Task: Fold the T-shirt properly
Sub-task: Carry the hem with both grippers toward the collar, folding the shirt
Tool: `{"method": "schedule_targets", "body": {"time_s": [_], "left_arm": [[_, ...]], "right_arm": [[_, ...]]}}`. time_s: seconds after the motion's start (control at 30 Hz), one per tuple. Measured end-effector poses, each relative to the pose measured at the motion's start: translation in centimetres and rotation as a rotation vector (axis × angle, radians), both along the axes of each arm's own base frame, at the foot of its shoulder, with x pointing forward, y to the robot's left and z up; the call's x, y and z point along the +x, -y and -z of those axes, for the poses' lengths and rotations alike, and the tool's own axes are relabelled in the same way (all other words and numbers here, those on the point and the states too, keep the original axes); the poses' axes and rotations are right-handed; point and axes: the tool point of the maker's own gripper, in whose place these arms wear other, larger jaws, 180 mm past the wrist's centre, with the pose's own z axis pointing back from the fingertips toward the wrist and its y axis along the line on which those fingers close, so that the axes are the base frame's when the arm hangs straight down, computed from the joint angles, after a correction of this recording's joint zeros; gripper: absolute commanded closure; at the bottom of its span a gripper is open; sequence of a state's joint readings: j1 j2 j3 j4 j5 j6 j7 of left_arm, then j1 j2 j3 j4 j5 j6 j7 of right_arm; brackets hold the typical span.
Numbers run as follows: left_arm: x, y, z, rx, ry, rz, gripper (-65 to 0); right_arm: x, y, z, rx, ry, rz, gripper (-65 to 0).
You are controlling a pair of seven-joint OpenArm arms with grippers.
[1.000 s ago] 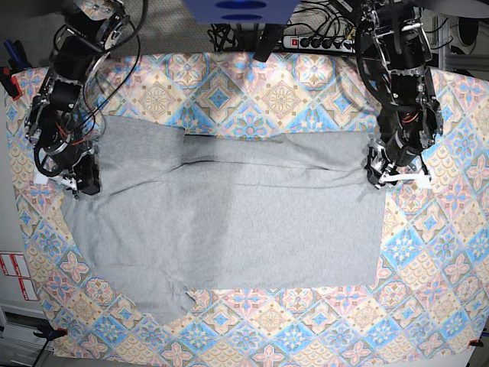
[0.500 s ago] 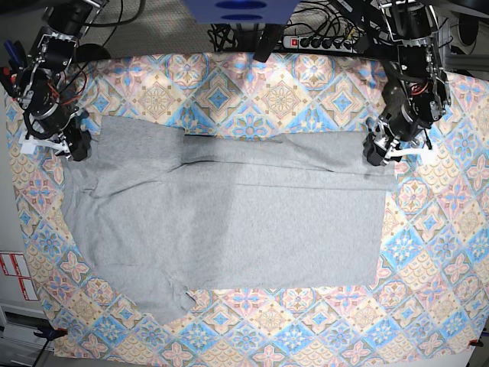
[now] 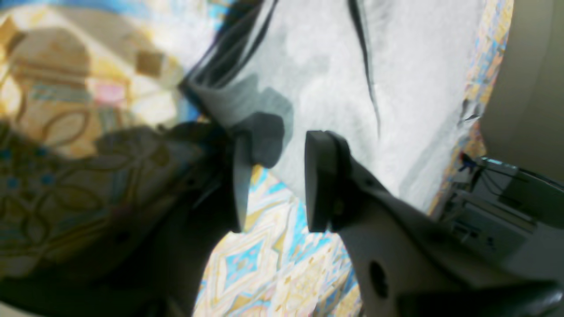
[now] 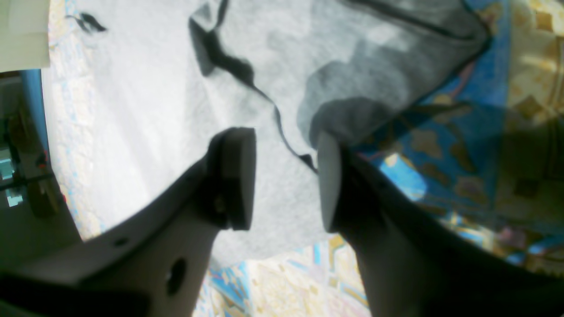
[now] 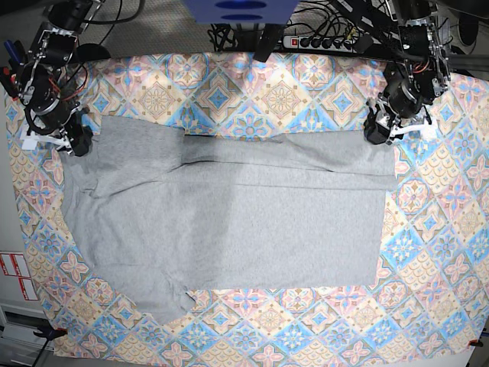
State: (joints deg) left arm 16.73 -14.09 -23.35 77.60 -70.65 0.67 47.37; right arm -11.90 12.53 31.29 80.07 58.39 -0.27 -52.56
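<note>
The grey T-shirt (image 5: 229, 222) lies spread flat, plain side up, with a folded band along its far edge. My left gripper (image 5: 379, 133) is open and empty above the shirt's far right corner. In the left wrist view it (image 3: 288, 143) hovers over the shirt's edge (image 3: 335, 66). My right gripper (image 5: 76, 143) is open and empty at the shirt's far left corner. In the right wrist view it (image 4: 284, 149) hangs over a wrinkled fold of the shirt (image 4: 132, 110).
The floral-tile tablecloth (image 5: 428, 252) covers the whole table and shows around the shirt on every side. A power strip (image 5: 317, 40) with cables and a blue object (image 5: 237, 9) sit behind the far edge.
Both grippers have moved toward the far edge of the table, along the shirt's sides to its far corners. The shirt lies as before.
</note>
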Motion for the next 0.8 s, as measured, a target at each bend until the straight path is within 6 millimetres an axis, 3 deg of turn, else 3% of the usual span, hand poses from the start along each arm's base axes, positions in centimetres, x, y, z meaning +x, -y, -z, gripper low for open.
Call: {"method": "schedule_targets", "body": {"time_s": [0.13,0.4,0.63,0.8], "left_arm": [[-1.0,0.1,0.3,-0.022,-0.013,-0.012,-21.7],[-0.9,0.1,0.3,-0.021,-0.012,-0.013,-21.7],[2.5,0.0,0.5,-0.045,0.016,-0.037,-21.6],[3.5,0.5,0.5,-0.012,0.016,-0.012,-18.4]], "right_arm": [[0.0,0.0,0.0,0.000,0.000,-0.001,-23.2],[0.2,-0.1,-0.1,0.000,0.002,-0.003,-23.2],[0.1,-0.1,0.0,0.001,0.002,-0.002,-23.2],[0.1,-0.1,0.0,0.001,0.002,-0.003,-23.4]]}}
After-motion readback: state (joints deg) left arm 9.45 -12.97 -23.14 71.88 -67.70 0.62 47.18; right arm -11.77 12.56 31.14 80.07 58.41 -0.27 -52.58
